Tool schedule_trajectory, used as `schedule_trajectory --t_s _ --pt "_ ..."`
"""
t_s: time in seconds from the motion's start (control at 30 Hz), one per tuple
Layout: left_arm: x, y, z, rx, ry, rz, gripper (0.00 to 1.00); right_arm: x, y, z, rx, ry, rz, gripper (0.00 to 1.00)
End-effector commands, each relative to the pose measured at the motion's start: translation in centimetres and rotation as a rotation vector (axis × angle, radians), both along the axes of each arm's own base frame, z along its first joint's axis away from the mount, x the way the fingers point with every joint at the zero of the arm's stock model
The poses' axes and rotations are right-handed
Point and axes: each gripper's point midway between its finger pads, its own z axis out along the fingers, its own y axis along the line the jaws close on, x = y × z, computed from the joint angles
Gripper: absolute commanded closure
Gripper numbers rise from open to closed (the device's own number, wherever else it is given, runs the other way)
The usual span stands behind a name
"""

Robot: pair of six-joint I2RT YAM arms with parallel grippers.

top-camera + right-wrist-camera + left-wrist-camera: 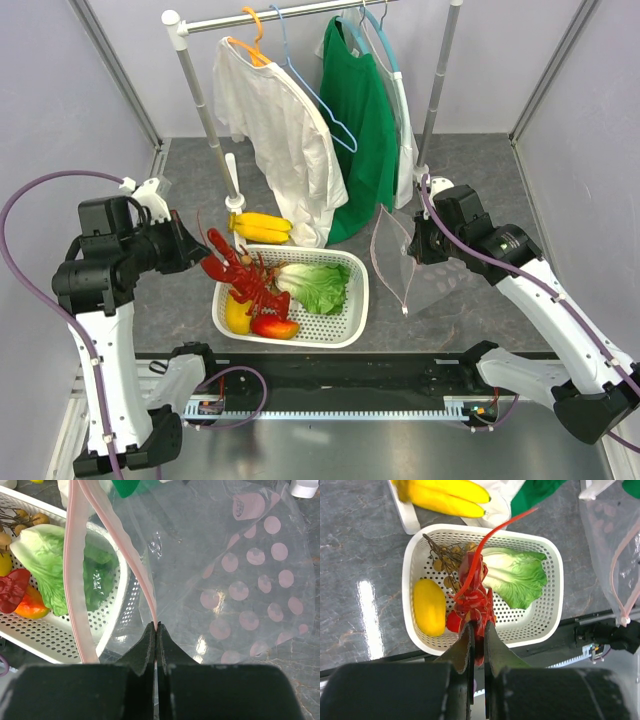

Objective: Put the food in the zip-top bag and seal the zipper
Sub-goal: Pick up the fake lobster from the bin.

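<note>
My left gripper point(478, 630) is shut on the big red lobster point(472, 597), which hangs over the white basket point(410, 560). In the basket lie green lettuce point(517, 575), a yellow lemon point(429, 605), the brown longan bunch point(445, 562) and a red-yellow mango point(30, 606). The banana point(262, 228) lies on the table behind the basket. My right gripper point(157, 626) is shut on one lip of the pink zipper point(135, 565). The clear zip-top bag point(240, 570) is lifted to the right of the basket, its mouth gaping with the other lip point(75, 580) apart.
A clothes rack stands at the back with a white shirt point(275, 130) and a green shirt point(360, 120) on hangers. Its white post foot point(234, 200) is beside the banana. A black rail point(340, 370) runs along the near edge.
</note>
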Motion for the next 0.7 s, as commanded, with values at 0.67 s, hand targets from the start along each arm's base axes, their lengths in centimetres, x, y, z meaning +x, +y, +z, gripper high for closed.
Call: schedule_trajectory --t_s 0.67 --pt "-1.7 -5.6 5.3 -0.243 -0.138 -0.283 0.98 0.9 0.4 2.9 0.051 -0.084 -0.011 1.00"
